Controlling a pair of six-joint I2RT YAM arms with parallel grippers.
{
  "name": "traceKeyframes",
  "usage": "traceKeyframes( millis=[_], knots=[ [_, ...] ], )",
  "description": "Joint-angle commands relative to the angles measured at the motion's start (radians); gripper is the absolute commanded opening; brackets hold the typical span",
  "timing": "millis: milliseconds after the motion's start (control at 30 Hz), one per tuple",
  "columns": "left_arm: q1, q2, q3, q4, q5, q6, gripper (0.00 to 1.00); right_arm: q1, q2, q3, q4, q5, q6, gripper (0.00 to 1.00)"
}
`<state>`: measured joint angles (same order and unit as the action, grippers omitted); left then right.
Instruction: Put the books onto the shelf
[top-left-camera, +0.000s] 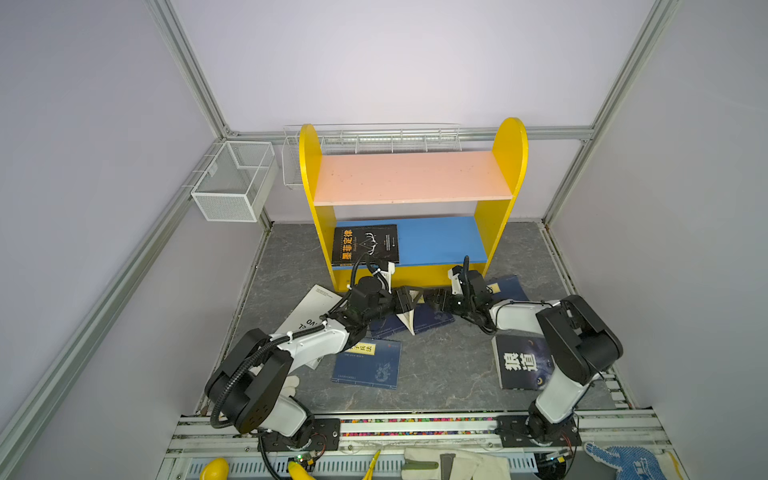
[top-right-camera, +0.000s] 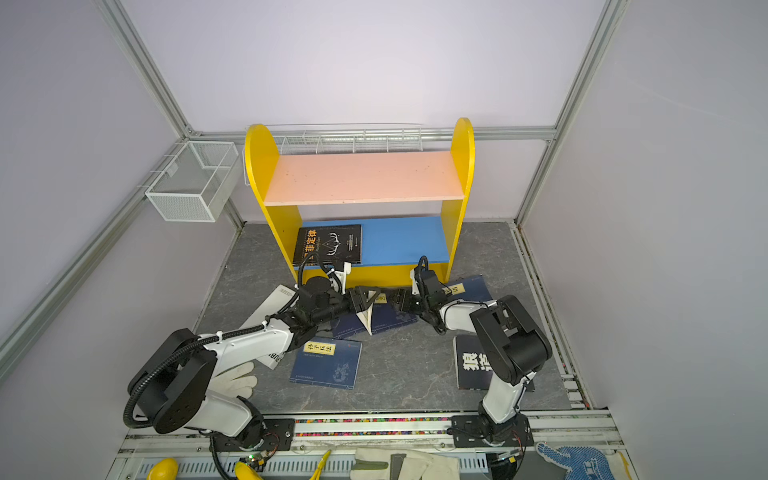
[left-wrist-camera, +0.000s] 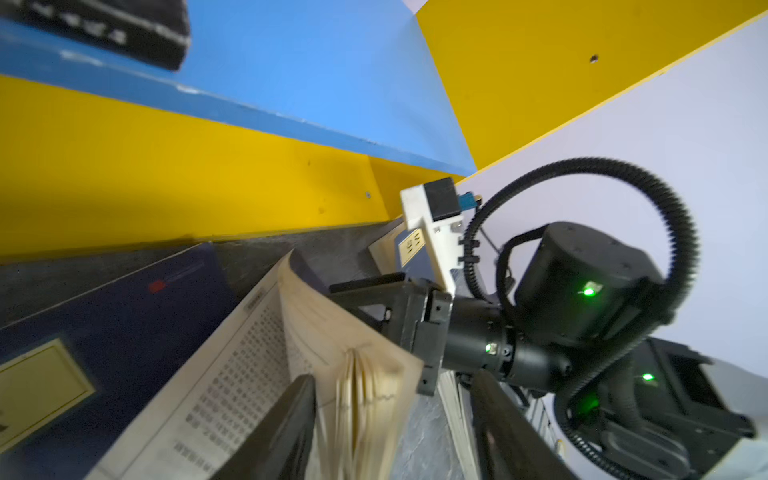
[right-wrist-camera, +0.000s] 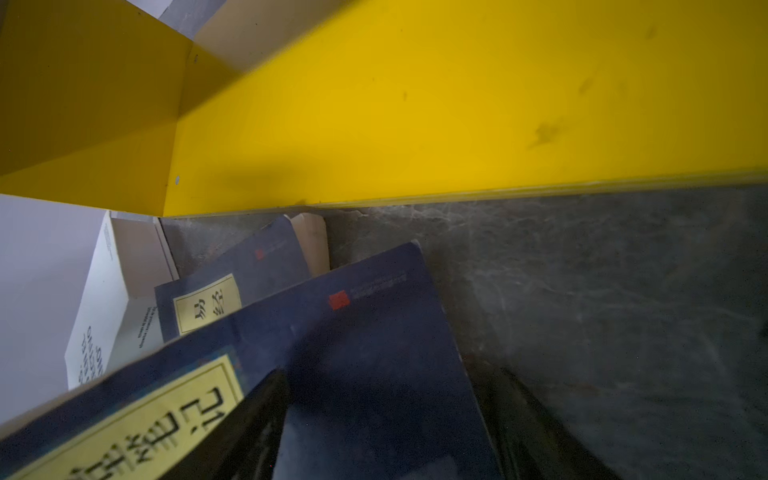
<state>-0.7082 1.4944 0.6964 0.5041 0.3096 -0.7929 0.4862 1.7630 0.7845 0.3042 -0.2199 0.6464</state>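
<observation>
Both arms are down low in front of the shelf (top-left-camera: 503, 166) now, nose to nose. The left gripper (left-wrist-camera: 392, 386) has its jaws spread, clamped on nothing. The fanned cream pages of an open navy book (left-wrist-camera: 316, 332) stand up between its two fingers (left-wrist-camera: 291, 419), closer to one than the other. In both top views that book sits on the grey tabletop (top-left-camera: 440, 374) just in front of the shelf's yellow base, its pages lifted in a pale wedge.

Facing it, the right gripper (top-left-camera: 437, 300) is part shut, jaws still well apart. One finger is over a navy cover (right-wrist-camera: 374, 324) with a yellow label, the other out over bare table. I cannot tell whether that cover belongs to the same open book.

One book is already home: the black orange-titled book (top-left-camera: 365, 245) lies flat at the left end of the blue lower board (top-left-camera: 440, 239), under the pink upper board (top-left-camera: 411, 176).

The others are on the table:
- The front navy book (top-left-camera: 368, 363) lies shut, nearer the arm bases.
- The right-hand navy book (top-left-camera: 511, 291) lies just beside the shelf's right foot.
- The wolf-eye book (top-left-camera: 519, 365) is partly under the right arm.
- The large white book (top-left-camera: 311, 305) is partly under the left arm
</observation>
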Motion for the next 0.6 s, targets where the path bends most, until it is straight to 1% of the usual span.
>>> traceKeyframes(
  millis=[0, 67, 167, 267, 333, 400, 500, 567],
  knots=[
    [-0.006, 0.048, 0.029, 0.132, 0.067, -0.064, 0.65, 0.021, 0.072, -0.041, -0.115, -0.073, 0.067, 0.79],
    [-0.007, 0.074, 0.042, 0.142, 0.068, -0.072, 0.67, 0.024, 0.079, -0.042, -0.105, -0.079, 0.078, 0.79],
    [-0.007, 0.074, 0.054, 0.085, 0.032, -0.052, 0.68, 0.026, 0.081, -0.05, -0.106, -0.065, 0.086, 0.79],
    [-0.007, 0.053, 0.057, -0.025, -0.016, -0.004, 0.65, 0.026, 0.081, -0.056, -0.109, -0.06, 0.087, 0.78],
    [-0.007, 0.039, 0.062, -0.114, -0.053, 0.032, 0.6, 0.026, 0.085, -0.056, -0.114, -0.058, 0.089, 0.78],
    [-0.007, 0.031, 0.063, -0.179, -0.09, 0.052, 0.57, 0.026, 0.089, -0.054, -0.112, -0.06, 0.094, 0.78],
    [-0.007, 0.022, 0.061, -0.241, -0.128, 0.08, 0.57, 0.025, 0.1, -0.044, -0.105, -0.072, 0.103, 0.78],
    [-0.007, 0.024, 0.057, -0.251, -0.133, 0.087, 0.6, 0.026, 0.107, -0.038, -0.098, -0.079, 0.106, 0.78]
  ],
)
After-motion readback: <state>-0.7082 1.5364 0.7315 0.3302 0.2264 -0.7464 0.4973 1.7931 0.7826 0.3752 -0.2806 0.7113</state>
